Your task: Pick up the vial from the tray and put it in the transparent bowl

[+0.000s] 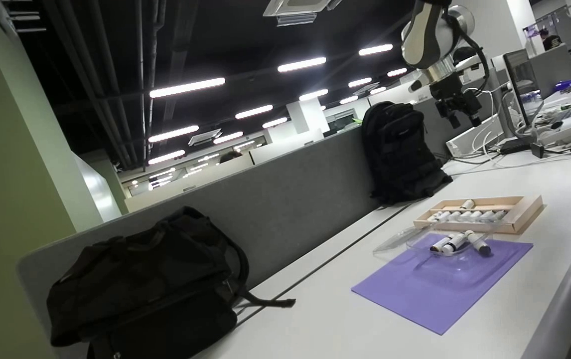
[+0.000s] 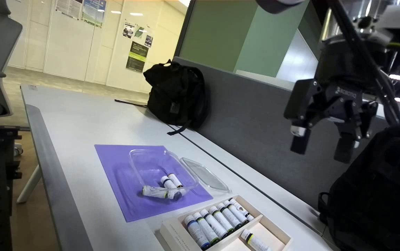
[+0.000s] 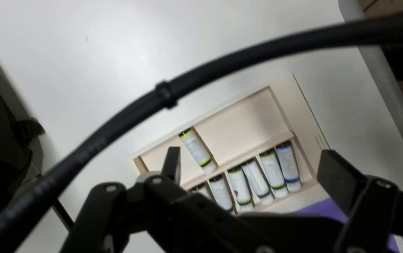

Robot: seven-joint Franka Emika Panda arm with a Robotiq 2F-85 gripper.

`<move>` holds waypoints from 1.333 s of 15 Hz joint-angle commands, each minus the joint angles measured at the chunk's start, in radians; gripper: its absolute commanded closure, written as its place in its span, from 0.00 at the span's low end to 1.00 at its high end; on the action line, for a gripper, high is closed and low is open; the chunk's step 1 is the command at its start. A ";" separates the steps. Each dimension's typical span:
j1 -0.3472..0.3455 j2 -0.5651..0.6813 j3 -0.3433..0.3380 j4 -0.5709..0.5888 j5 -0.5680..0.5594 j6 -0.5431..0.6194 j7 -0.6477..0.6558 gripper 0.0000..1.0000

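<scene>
Wrist view shows vials (image 3: 257, 181) below the hand (image 3: 252, 163).

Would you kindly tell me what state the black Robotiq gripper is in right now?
Black Robotiq gripper: open, holding nothing.

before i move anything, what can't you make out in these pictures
Row of vials, wrist view: one end hidden behind the gripper.
Tray, in an exterior view: lower part cut off by the bottom edge.
Vial labels, every view: too small or blurred to read.
Bowl, wrist view: not seen; behind the gripper or out of frame, cannot tell which.
</scene>
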 commanded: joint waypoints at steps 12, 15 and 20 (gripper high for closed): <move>-0.078 0.106 0.067 0.102 -0.057 -0.005 0.008 0.00; -0.087 0.124 0.074 0.112 -0.042 0.015 -0.022 0.00; -0.159 0.276 0.133 0.166 0.057 0.192 -0.201 0.00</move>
